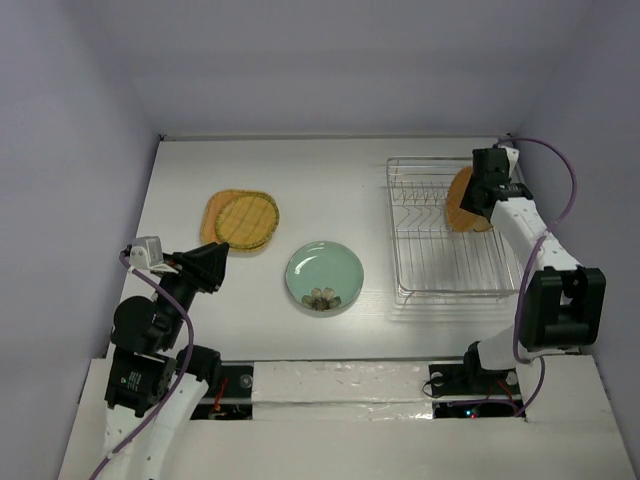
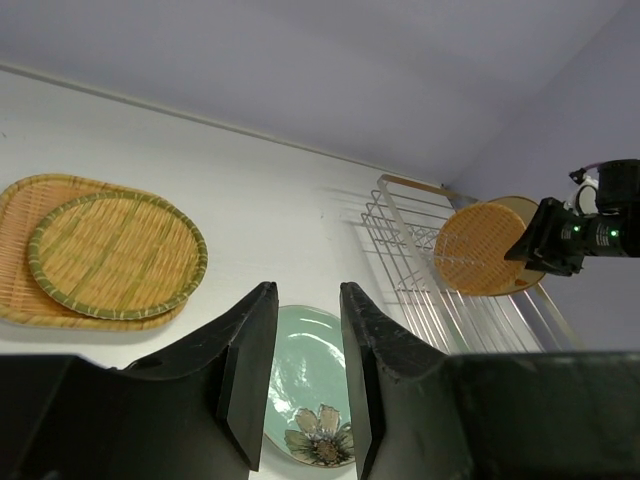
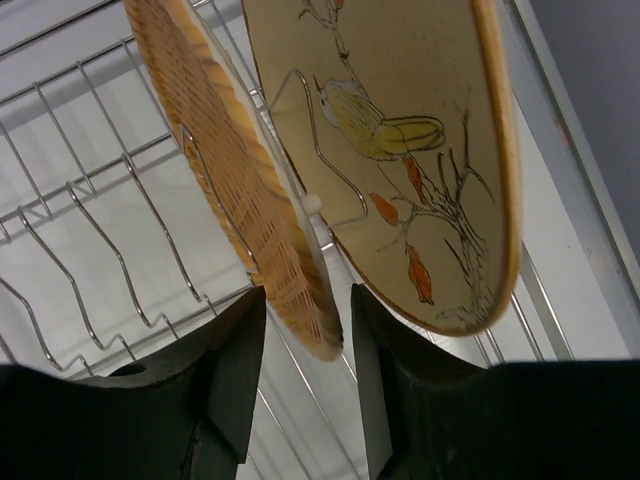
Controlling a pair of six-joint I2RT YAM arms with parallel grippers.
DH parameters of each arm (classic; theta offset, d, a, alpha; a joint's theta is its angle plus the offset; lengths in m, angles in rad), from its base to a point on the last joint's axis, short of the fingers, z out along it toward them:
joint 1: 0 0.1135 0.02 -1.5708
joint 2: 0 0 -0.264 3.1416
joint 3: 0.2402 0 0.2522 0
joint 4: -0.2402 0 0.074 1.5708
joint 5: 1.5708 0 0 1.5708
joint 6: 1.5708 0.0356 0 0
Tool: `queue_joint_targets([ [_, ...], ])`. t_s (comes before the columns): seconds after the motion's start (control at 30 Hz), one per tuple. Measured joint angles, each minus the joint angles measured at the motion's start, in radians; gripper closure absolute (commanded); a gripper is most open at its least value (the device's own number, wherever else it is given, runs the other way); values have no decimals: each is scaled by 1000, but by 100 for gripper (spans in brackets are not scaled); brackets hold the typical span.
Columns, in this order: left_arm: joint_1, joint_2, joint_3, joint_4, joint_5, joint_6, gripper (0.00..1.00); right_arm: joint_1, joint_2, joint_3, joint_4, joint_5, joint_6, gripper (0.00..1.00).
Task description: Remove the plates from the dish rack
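Rack: silver wire dish rack, far right of desk.
Plates: round orange woven plate, beige bird-print plate, both upright.
Left gripper: parted, empty.
Right gripper: astride woven rim; grip unclear.

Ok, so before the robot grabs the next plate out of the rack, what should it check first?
1. Rim of the woven orange plate sits between the right gripper's fingers: ok.
2. Fingers closed firmly on that rim: not ok, the jaws stand apart.
3. Beige flowery plate stands in its own slot, with a gap between it and the woven one: ok.
4. Bare table to put a plate down, behind the green plate: ok.
5. Left gripper empty and well away from the rack: ok.
6. Whether the plate will slide free of the wire prongs: cannot tell.
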Motion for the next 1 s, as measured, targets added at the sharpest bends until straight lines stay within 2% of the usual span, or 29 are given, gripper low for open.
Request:
queue_joint_targets([
  [0.03,0,0,0,0,0,0,71,0,18,10,0,-3,-8,63],
  [0.1,0,0,0,0,-1,0,71,-1,40,23,5,-3,-26,70],
  [0.13,0,0,0,0,-2,0,71,-1,44,28,6,-3,-32,83],
  [0.17,0,0,0,0,-3,0,71,-1,46,30,8,-1,-45,89],
  [0.3,0,0,0,0,-6,0,71,0,38,31,5,-4,-71,100],
  [0.7,0,0,0,0,-7,0,70,26,-76,41,-68,16,-116,100],
  [0.83,0,0,0,0,-7,0,70,82,-111,140,-154,83,-132,100],
  [1.0,0,0,0,0,-7,0,70,176,-178,311,-182,136,-132,100],
])
